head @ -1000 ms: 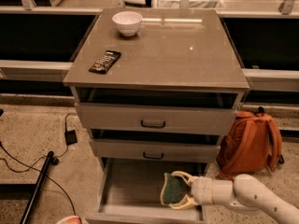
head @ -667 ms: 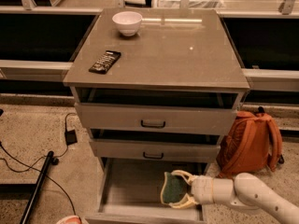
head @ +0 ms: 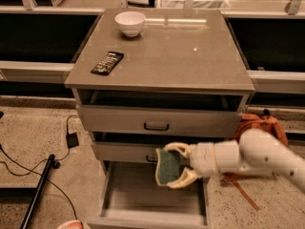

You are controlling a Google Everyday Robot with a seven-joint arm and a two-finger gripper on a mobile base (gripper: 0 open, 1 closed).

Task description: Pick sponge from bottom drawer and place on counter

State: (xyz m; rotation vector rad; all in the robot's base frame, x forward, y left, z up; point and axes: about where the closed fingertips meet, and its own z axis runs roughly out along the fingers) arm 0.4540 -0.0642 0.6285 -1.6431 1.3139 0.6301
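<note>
My gripper [head: 172, 166] is shut on the sponge [head: 167, 166], whose dark green face shows toward the camera between the two pale fingers. It holds the sponge in the air above the open bottom drawer [head: 152, 194], level with the front of the middle drawer. The arm comes in from the right. The counter [head: 186, 51], a glossy grey-brown top slab, lies above and behind the gripper.
On the counter stand a white bowl [head: 130, 23] at the back left and a flat black remote-like bar [head: 107, 62] near the left edge. An orange backpack [head: 259, 125] leans right of the cabinet. Cables and a black pole [head: 40, 190] lie on the floor at left.
The gripper has lifted the sponge up out of the bottom drawer, from the drawer's interior to the height of the middle drawer front.
</note>
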